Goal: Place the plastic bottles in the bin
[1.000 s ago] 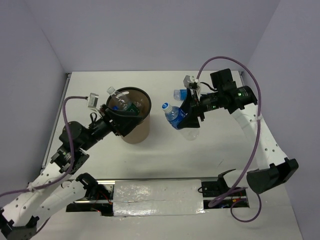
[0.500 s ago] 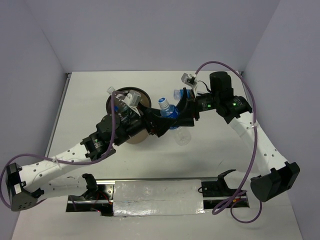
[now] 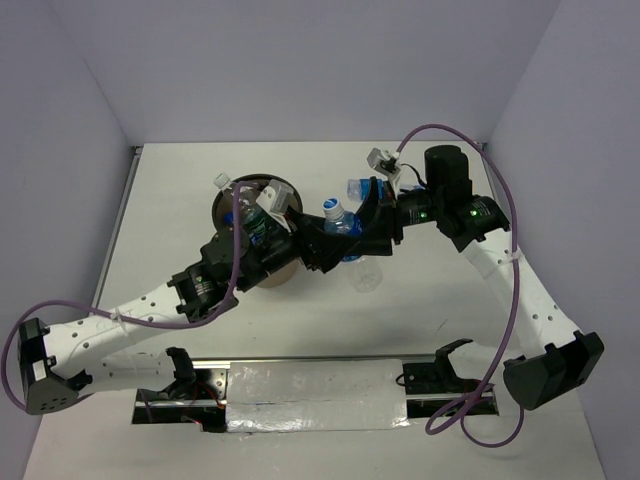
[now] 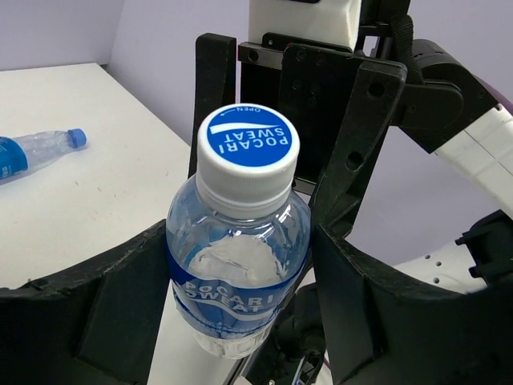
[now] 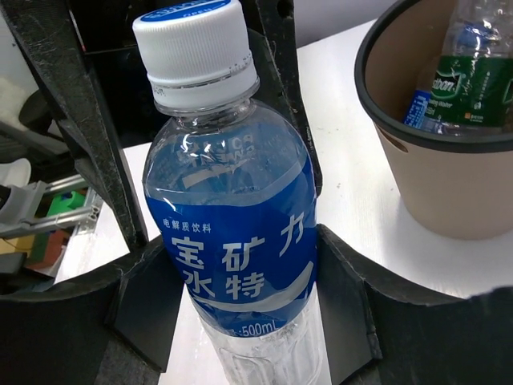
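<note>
A clear bottle with a blue label point(image 3: 345, 228) hangs in the air just right of the bin point(image 3: 270, 278), cap up. Both grippers are shut on it. My right gripper point(image 3: 372, 228) holds it from the right, and it fills the right wrist view point(image 5: 232, 241). My left gripper point(image 3: 318, 246) grips it from the left, below the cap point(image 4: 248, 148). The brown bin point(image 5: 449, 184) holds a green-labelled bottle point(image 5: 473, 84) and a blue-labelled one point(image 5: 417, 108). A white-capped bottle point(image 3: 222, 181) sticks out of its far left rim. Another blue-labelled bottle point(image 3: 360, 188) lies on the table behind my right gripper.
The left arm point(image 3: 230, 265) crosses over the front of the bin and hides part of its opening. The lying bottle also shows at the left of the left wrist view point(image 4: 32, 152). The white table point(image 3: 450, 330) has walls at the back and sides.
My left arm has swung from the bin's mouth rightward to the bottle in the right gripper and closed on it. The right gripper shifted slightly left with the bottle.
</note>
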You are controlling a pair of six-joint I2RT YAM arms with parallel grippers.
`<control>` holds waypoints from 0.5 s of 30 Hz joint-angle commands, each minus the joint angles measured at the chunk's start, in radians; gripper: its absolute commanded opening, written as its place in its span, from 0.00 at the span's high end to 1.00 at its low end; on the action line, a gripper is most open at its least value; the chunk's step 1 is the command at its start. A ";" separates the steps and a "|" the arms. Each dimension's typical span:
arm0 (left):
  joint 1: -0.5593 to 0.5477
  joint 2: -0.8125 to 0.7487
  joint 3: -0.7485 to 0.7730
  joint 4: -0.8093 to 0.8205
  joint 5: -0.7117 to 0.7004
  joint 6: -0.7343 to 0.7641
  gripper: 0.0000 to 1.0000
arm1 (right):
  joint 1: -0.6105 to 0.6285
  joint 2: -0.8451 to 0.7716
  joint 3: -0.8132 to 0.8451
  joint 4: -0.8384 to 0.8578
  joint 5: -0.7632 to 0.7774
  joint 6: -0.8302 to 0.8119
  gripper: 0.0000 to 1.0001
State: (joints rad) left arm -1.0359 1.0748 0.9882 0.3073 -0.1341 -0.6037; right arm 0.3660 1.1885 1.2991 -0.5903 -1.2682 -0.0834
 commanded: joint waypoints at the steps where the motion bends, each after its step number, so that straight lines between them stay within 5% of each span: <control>1: 0.002 -0.041 0.009 0.162 -0.042 -0.002 0.27 | 0.024 -0.046 -0.026 0.001 -0.088 -0.001 0.63; 8: 0.002 -0.067 -0.014 0.205 -0.009 -0.028 0.19 | 0.024 -0.082 -0.058 0.075 -0.122 0.056 0.59; 15: 0.004 -0.033 0.023 0.178 -0.007 -0.034 0.28 | 0.022 -0.105 -0.070 0.109 -0.125 0.080 0.56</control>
State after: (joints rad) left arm -1.0378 1.0340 0.9611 0.4278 -0.1318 -0.6350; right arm 0.3809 1.1183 1.2301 -0.5312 -1.3499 -0.0219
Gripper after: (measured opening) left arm 0.732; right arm 0.659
